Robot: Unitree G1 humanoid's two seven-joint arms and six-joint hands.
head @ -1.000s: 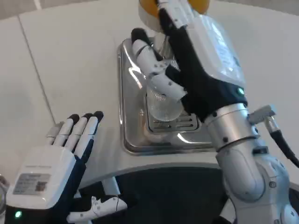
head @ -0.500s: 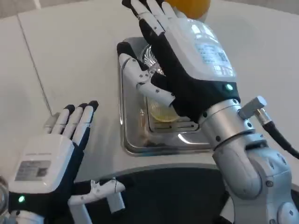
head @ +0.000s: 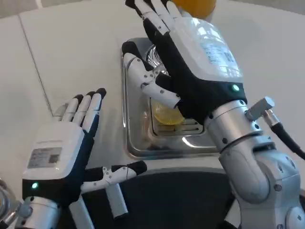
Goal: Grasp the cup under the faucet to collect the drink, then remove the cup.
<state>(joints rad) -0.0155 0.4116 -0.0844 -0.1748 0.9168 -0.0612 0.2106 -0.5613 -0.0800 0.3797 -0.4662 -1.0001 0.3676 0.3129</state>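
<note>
Just beneath the spread right hand (head: 190, 62), the cup (head: 164, 113).

Cup: clear ribbed glass cup (head: 167, 113), upright on the steel drip tray (head: 138, 143), holding yellow-orange drink, partly hidden.

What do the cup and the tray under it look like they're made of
The cup looks like clear ribbed plastic or glass: its wall is see-through and yellow drink shows inside. Which of the two is unclear. The tray looks like polished stainless steel, with mirror-like reflections and bright highlights along its raised rim.
</note>
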